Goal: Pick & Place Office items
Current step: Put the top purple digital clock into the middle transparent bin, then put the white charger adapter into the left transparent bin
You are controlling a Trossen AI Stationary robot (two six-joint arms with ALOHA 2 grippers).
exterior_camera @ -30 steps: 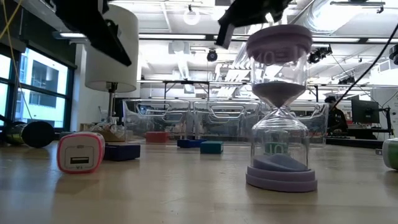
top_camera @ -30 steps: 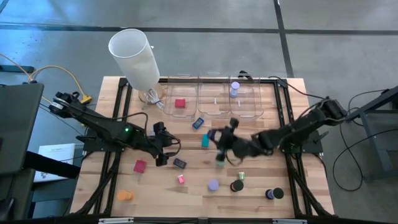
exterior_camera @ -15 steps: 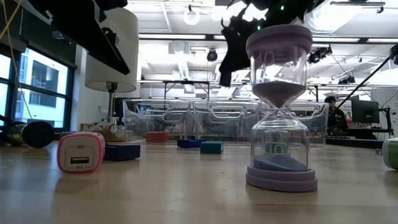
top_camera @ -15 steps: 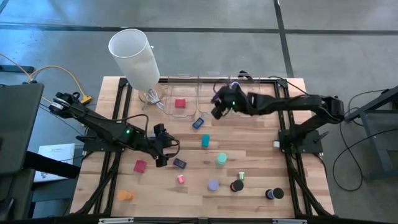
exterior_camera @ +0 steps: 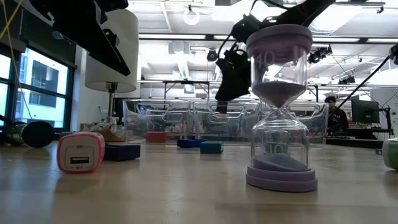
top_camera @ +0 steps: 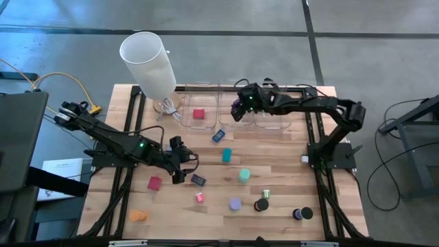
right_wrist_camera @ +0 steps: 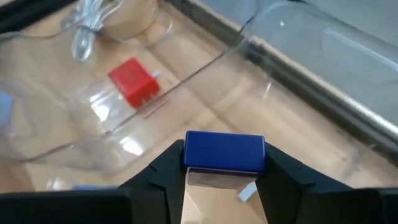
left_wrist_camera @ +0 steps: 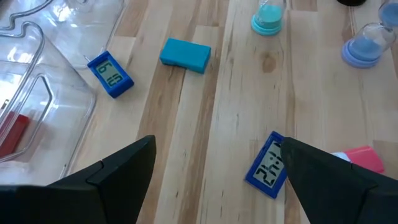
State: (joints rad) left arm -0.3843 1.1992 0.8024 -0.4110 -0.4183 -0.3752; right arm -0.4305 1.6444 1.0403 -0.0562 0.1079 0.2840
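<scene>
Three clear plastic bins (top_camera: 236,108) sit in a row at the far edge of the light wooden slatted table (top_camera: 288,171), beside a tall white cylinder (top_camera: 148,63); they look like the drop spots for sorted items. Left bin already holds a red block w/ plug prongs (right_wrist_camera: 132,82).

Right gripper (right_wrist_camera: 224,167) hangs over the middle bin, fingers clamped on a dark blue flat rectangular piece (right_wrist_camera: 224,151), prob. lined up for release inside.

Left gripper (left_wrist_camera: 214,165) hovers well above mid-table, fingers spread wide apart & empty. A blue flat clock w/ digits (left_wrist_camera: 268,167) lies on the table just beside one fingertip, likely its next pick.

Loose items lie scattered nearer the front, e.g. a teal flat rectangle (left_wrist_camera: 185,54), a 2nd blue clock (left_wrist_camera: 110,74), a pink block (exterior_camera: 81,152), and a lavender sand timer (exterior_camera: 281,106) standing upright.
</scene>
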